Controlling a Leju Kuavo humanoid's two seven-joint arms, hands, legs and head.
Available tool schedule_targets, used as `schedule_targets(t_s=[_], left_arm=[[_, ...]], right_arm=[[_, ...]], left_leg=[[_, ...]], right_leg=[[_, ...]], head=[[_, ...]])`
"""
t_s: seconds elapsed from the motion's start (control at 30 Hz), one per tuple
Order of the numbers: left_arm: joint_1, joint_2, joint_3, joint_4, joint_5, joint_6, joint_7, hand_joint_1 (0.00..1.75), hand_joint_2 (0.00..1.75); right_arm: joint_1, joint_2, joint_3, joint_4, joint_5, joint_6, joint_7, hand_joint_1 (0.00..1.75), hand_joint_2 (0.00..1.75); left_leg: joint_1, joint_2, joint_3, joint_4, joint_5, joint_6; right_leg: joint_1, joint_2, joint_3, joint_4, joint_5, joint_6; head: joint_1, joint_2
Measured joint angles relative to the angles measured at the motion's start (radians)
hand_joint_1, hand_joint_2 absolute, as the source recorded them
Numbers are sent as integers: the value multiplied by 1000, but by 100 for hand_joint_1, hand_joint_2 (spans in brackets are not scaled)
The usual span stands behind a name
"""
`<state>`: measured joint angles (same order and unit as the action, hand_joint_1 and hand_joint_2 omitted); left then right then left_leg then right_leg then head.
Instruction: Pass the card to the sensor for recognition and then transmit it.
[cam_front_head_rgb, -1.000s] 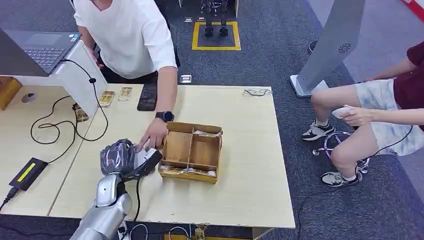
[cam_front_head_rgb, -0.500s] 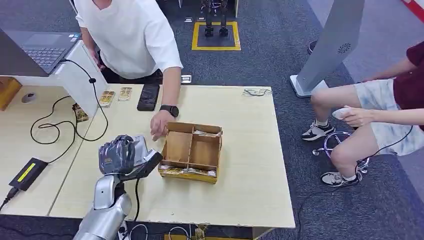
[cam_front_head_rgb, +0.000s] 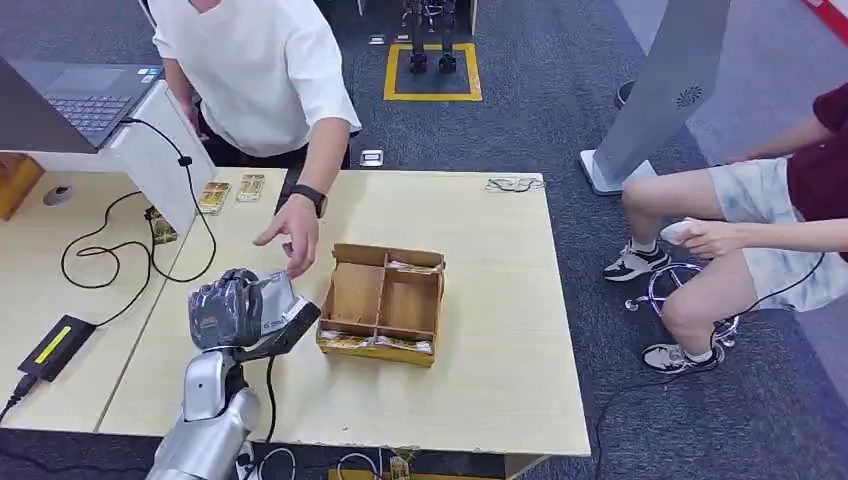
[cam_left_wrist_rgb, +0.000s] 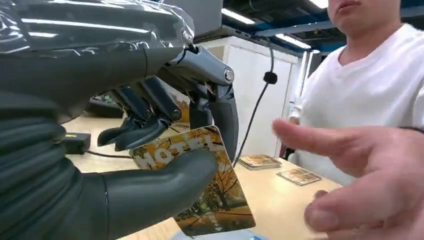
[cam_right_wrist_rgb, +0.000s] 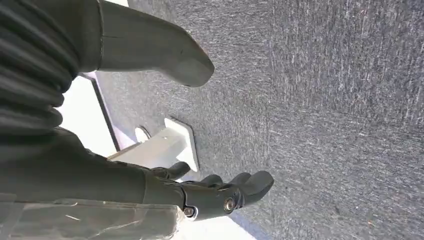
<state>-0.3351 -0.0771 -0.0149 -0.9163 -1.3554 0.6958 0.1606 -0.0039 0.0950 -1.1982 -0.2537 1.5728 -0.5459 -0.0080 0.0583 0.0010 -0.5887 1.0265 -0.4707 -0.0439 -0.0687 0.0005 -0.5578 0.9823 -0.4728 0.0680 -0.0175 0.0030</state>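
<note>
Gripping the card (cam_left_wrist_rgb: 212, 200) between its thick thumb and its darker fingers (cam_left_wrist_rgb: 150, 115), the left hand (cam_front_head_rgb: 240, 310) is raised over the near left part of the light wooden table (cam_front_head_rgb: 500, 380), just beside the wooden divided box (cam_front_head_rgb: 385, 300). In the left wrist view the card shows an autumn-coloured picture and the letters "MOTEL", with most of its printed face sticking out past the thumb. A person in a white shirt (cam_front_head_rgb: 255, 70) sits at the far side of the table, and that person's hand (cam_front_head_rgb: 292, 232) hangs in the air with spread fingers just beyond the robot's hand, apart from the card. Farther back on the table lie two more cards (cam_front_head_rgb: 232, 192) and a dark phone (cam_front_head_rgb: 293, 200), beside a white stand (cam_front_head_rgb: 150, 160) with a black cable (cam_front_head_rgb: 130, 250) running across the tabletop. An open laptop (cam_front_head_rgb: 80, 100) sits at the far left. The right hand (cam_right_wrist_rgb: 220, 192) hangs over grey carpet (cam_right_wrist_rgb: 340, 100), its fingers apart from the thumb and lightly curved, with nothing between them. A second person (cam_front_head_rgb: 760, 220) sits on the right, away from the table.
</note>
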Motion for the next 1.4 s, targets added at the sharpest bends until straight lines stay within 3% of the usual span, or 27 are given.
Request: schedule_targets(t_s=[0.37, 0.53, 0.83, 1.4], left_arm=[[-19, 6, -23, 67, -39, -60, 85, 175, 175], [-22, 11, -33, 79, -40, -64, 86, 175, 175], [-30, 15, -69, 103, -48, -165, 127, 175, 175], [-40, 20, -89, 129, -42, -192, 140, 175, 175]], right_arm=[[0, 0, 6, -1, 0, 2, 8, 0, 175], [0, 0, 7, -2, 0, 2, 8, 0, 175], [0, 0, 18, -3, 0, 3, 12, 0, 175], [0, 0, 31, -7, 0, 4, 18, 0, 175]], left_leg=[[0, 0, 0, 0, 0, 0], [0, 0, 0, 0, 0, 0], [0, 0, 0, 0, 0, 0], [0, 0, 2, 0, 0, 0]], right_leg=[[0, 0, 0, 0, 0, 0], [0, 0, 0, 0, 0, 0], [0, 0, 0, 0, 0, 0], [0, 0, 2, 0, 0, 0]], head=[[0, 0], [0, 0], [0, 0], [0, 0]])
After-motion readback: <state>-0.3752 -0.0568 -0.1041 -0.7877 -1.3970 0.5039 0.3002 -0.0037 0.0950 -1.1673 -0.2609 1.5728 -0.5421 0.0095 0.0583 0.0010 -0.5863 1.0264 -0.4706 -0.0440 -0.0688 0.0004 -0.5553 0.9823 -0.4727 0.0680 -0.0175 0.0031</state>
